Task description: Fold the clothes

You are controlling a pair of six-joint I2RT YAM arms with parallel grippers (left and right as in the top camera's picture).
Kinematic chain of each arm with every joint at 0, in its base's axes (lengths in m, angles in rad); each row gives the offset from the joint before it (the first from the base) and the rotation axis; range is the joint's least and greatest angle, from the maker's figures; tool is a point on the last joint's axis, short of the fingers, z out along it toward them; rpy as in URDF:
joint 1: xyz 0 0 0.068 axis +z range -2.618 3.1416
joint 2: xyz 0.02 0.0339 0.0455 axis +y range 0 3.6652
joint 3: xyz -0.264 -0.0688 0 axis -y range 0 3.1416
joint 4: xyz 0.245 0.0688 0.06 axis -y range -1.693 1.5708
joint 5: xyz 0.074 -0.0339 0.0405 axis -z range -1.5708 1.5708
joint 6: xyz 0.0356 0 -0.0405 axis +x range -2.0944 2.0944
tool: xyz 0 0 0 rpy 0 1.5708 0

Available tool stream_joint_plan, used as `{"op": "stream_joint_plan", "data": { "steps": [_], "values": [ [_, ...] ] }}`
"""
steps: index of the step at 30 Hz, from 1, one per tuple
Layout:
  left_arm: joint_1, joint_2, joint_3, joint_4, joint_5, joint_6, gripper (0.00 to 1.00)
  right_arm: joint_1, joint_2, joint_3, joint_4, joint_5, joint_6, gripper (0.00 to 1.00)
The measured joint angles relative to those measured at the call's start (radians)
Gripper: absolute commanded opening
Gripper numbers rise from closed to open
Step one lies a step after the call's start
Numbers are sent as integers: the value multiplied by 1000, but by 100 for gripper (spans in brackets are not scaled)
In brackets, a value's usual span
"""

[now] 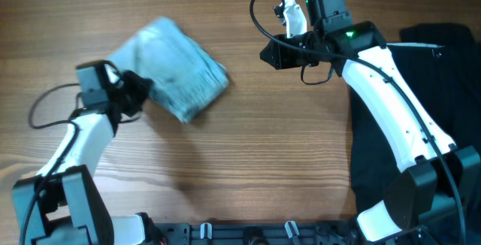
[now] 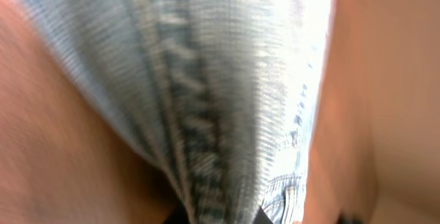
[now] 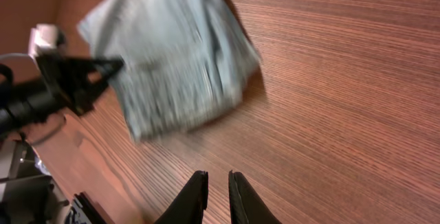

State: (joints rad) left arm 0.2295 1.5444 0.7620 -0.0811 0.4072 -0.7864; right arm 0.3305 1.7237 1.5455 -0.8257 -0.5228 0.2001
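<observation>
Two robot arms reach over a wooden table. The left claw is clamped on the nearest edge of pale blue denim shorts. In its wrist view, blurred denim with a stitched seam fills the frame right at the fingertips. The shorts sit bunched in a folded bundle just beyond that claw. Well past the bundle, the right claw hovers over bare wood, its fingers nearly together and holding nothing. Behind the right claw, under its arm, lies a black cloth.
</observation>
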Motion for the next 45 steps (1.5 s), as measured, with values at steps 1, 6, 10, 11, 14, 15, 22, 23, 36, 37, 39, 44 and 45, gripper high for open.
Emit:
{"op": "stream_joint_plan", "data": {
  "steps": [1,6,10,11,14,15,22,23,36,37,39,44,45],
  "values": [
    [38,6,9,21,-51,1,4,0,0,0,-2,0,0,15],
    [227,175,11,63,-151,-4,7,0,0,0,-20,0,-3,15],
    [272,227,11,175,-137,-51,49,0,0,0,-22,0,-22,24],
    [270,235,11,223,-131,-66,81,0,0,0,-23,0,-23,34],
    [267,230,25,219,-62,-67,100,0,0,0,-23,0,-48,49],
    [267,219,46,155,-40,-48,100,0,0,0,-24,0,-58,50],
    [255,-19,27,-343,25,318,100,1,0,0,-14,-37,-74,57],
    [243,-121,28,-407,27,364,100,1,0,0,-4,-37,-74,57],
    [46,-751,243,-811,-71,812,100,7,-404,0,-31,259,61,100],
    [46,-749,243,-814,-86,816,100,7,-404,0,-36,262,61,100],
    [46,-748,243,-832,-104,823,100,7,-403,0,-51,263,61,100],
    [46,-748,243,-862,-121,827,100,7,-401,0,-53,263,61,100],
    [46,-748,243,-862,-122,827,100,7,-401,0,-53,263,61,99]
  ]
}}
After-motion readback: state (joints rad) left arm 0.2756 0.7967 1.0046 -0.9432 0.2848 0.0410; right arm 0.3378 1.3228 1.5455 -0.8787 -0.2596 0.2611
